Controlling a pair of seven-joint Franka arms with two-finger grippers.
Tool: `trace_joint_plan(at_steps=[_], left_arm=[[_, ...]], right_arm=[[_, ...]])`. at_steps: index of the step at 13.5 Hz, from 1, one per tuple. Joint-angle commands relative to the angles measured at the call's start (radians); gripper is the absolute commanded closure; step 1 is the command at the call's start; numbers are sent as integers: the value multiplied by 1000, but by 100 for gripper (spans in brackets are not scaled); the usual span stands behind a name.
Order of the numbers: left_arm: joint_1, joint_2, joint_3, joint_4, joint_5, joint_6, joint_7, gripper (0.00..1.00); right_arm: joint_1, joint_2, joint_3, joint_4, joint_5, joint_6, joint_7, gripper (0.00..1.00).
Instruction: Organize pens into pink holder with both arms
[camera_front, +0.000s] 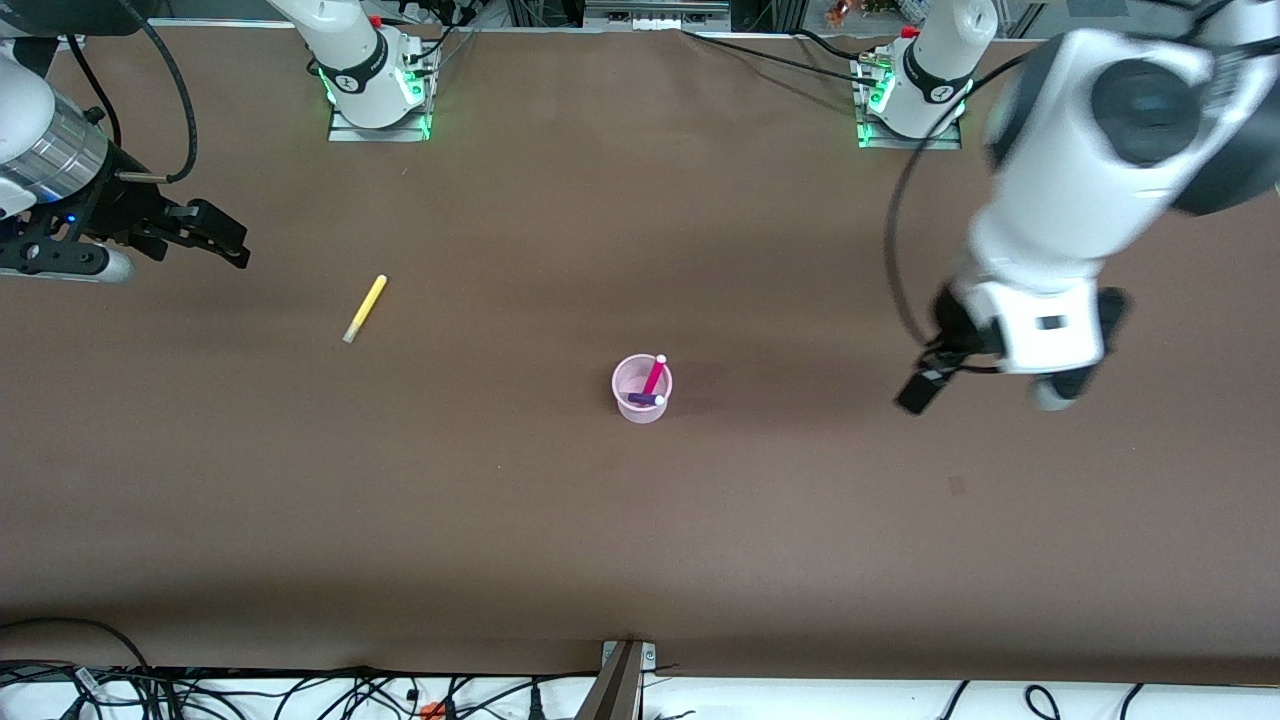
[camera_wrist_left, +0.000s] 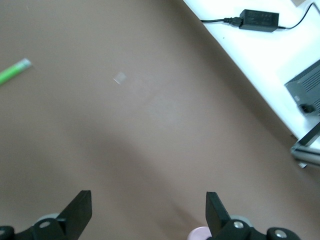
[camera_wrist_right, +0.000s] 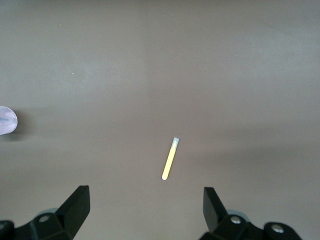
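The pink holder stands mid-table with the magenta-pink pen and the dark purple pen in it. The yellow pen lies flat on the table toward the right arm's end; it also shows in the right wrist view. The green pen shows only in the left wrist view, lying on the table. My right gripper is open and empty, up over the table beside the yellow pen. My left gripper is open and empty, over the table toward the left arm's end.
A black power adapter lies on a white surface past the table edge. A small pale mark is on the brown table. Cables and a metal bracket run along the table edge nearest the front camera.
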Motion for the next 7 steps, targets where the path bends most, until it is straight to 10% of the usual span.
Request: trace_joint_plan(at_steps=[1, 7], left_arm=[[103, -75, -19, -65, -56, -84, 318, 0], [244, -144, -18, -206, -56, -141, 898, 0]], right_arm=[[-9, -2, -15, 21, -4, -11, 12, 0], [-9, 15, -15, 21, -3, 44, -1, 0]])
